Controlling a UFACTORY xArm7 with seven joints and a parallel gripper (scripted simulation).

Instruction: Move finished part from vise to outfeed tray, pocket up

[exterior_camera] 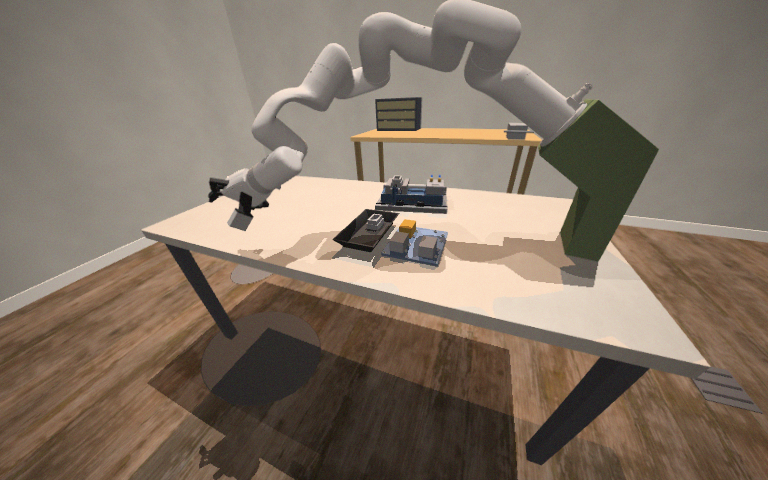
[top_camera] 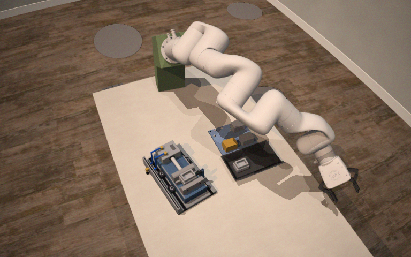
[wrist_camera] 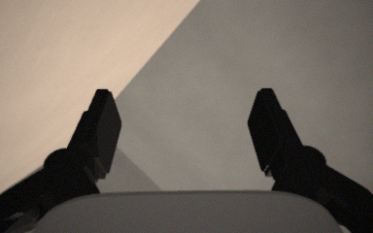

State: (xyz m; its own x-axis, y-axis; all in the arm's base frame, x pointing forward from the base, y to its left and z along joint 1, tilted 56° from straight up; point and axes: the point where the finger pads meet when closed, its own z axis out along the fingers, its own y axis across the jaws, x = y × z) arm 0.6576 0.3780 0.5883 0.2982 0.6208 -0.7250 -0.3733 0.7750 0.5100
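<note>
A blue and grey vise (top_camera: 169,169) (exterior_camera: 421,198) stands on the table (top_camera: 242,227) (exterior_camera: 509,283). A grey part with its pocket up (top_camera: 187,175) (exterior_camera: 396,182) sits between its jaws. To the right lies the black outfeed tray (top_camera: 268,152) (exterior_camera: 351,237), and a similar grey pocketed part (top_camera: 241,164) (exterior_camera: 374,221) lies flat on its floor. My gripper (top_camera: 345,194) (exterior_camera: 226,198) (wrist_camera: 185,106) is open and empty. It hangs beyond the table's right edge, far from the tray and the vise. The wrist view shows only the table corner and the floor between the fingers.
A blue fixture plate (top_camera: 216,133) (exterior_camera: 436,259) behind the tray carries two grey blocks (top_camera: 246,138) and an orange block (top_camera: 229,144) (exterior_camera: 407,226). The green arm pedestal (top_camera: 169,75) (exterior_camera: 600,181) stands at the table's back. A second wooden table (exterior_camera: 453,135) stands by the wall.
</note>
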